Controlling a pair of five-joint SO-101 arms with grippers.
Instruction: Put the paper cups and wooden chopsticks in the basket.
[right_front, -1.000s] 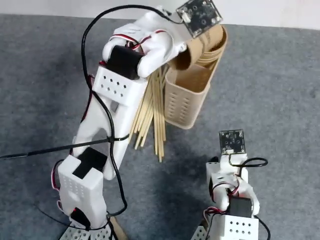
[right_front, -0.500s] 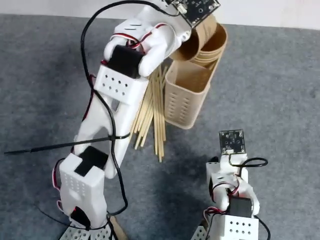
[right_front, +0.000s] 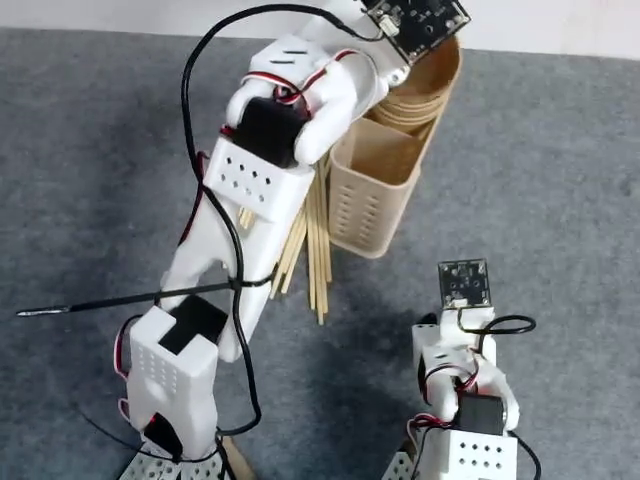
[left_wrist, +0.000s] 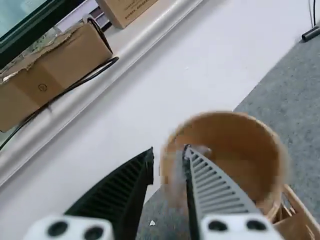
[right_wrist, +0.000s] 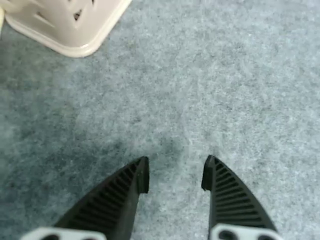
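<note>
Because the paper cup has to drop open end up into a narrow compartment, I have the left tool (left_wrist: 168, 150) opened around the cup's wall at the rim, one finger inside and one outside. That leaves the body of the paper cup (left_wrist: 225, 160) released beyond the fingertips. In the left wrist view a bit of the basket (left_wrist: 295, 210) shows just past the cup, so I judge the cup is over the basket's far compartment, near the far edge of the worktop (right_front: 540, 200). I cannot tell whether it already sits in the nested cups (right_front: 425, 95) there.

The compartment nearer the arms looks empty, which I take as room kept for the sticks. The wooden chopsticks (right_front: 310, 240) lie in a loose bundle on the worktop, touching or just beside the basket's long side on the left arm's side. They are partly under that arm and well behind the left tool.

The right tool (right_wrist: 175, 172) hangs over bare worktop near the near edge, its fingers spread and holding nothing, with the basket's near corner a little beyond it.
</note>
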